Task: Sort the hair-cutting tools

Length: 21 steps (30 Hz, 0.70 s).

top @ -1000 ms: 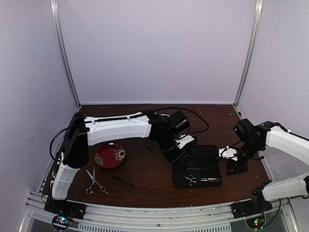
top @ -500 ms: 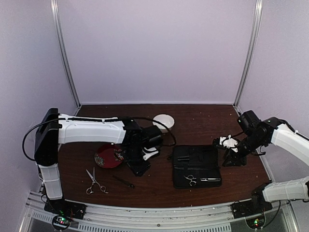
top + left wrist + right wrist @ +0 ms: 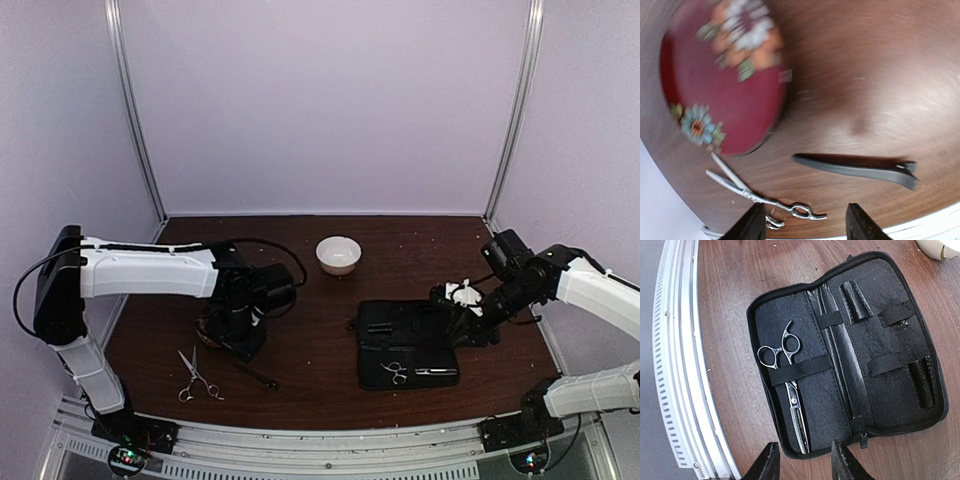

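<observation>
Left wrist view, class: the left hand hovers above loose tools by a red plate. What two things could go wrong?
The black clip and scissors lie flat on the table, so the left hand may push rather than lift them. The scissors' tips lie near the red plate; grasping might knock it.
</observation>
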Each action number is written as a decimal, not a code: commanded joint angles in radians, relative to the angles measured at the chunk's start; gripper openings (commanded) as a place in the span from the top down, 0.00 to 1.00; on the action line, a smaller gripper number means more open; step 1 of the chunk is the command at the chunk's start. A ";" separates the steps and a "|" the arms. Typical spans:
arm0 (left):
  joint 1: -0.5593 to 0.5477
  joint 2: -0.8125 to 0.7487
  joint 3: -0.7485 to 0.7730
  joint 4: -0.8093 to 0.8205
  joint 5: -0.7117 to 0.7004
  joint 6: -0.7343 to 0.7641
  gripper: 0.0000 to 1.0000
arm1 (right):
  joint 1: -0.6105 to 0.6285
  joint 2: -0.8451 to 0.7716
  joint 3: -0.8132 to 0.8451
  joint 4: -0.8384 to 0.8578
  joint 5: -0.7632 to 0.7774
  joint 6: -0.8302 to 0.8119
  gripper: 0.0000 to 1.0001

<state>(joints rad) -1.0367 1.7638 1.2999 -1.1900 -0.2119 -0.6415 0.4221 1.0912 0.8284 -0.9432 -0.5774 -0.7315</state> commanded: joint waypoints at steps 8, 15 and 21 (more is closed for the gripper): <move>0.170 -0.235 -0.342 0.112 0.077 -0.352 0.38 | 0.025 -0.028 -0.028 0.042 -0.042 0.016 0.64; 0.190 -0.304 -0.513 0.266 0.162 -0.450 0.25 | 0.043 -0.017 -0.032 0.036 -0.044 0.002 0.64; 0.258 -0.381 -0.631 0.412 0.174 -0.500 0.31 | 0.066 -0.019 -0.036 0.043 -0.022 0.014 0.64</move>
<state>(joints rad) -0.8185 1.4349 0.7181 -0.9161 -0.0624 -1.0790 0.4740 1.0782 0.8047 -0.9115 -0.6052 -0.7273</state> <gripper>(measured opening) 0.706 0.358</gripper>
